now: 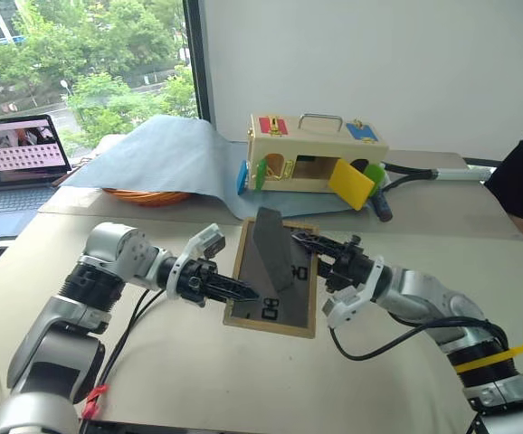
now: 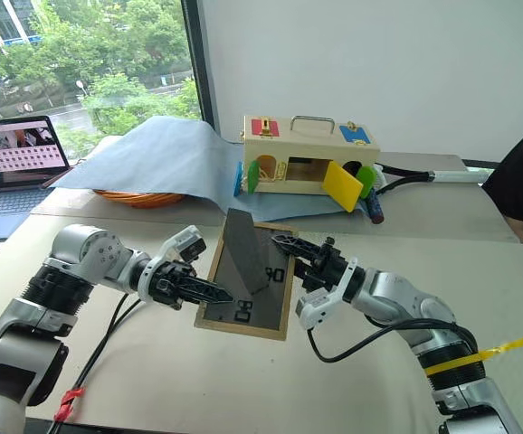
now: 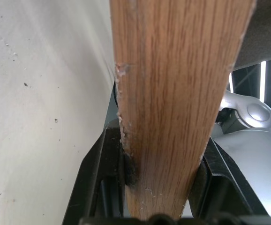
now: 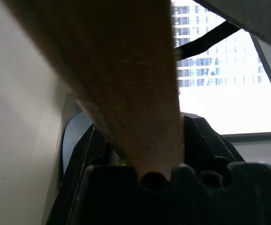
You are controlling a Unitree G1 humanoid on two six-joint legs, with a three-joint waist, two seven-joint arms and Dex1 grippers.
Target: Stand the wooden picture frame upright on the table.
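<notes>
At picture centre, both the left tool (image 1: 240, 291) and right tool (image 1: 309, 242) clamp the wooden picture frame (image 1: 275, 278), tilted, flap out; next, lower its edge onto the table (image 1: 243, 380).

We note a beige table (image 1: 198, 380). Directly on it: blue-grey cloth (image 1: 162, 154), partly covering an orange basket (image 1: 148, 196), and bearing a wooden latch box (image 1: 311, 154); laptop (image 1: 17, 158) at far left.
</notes>
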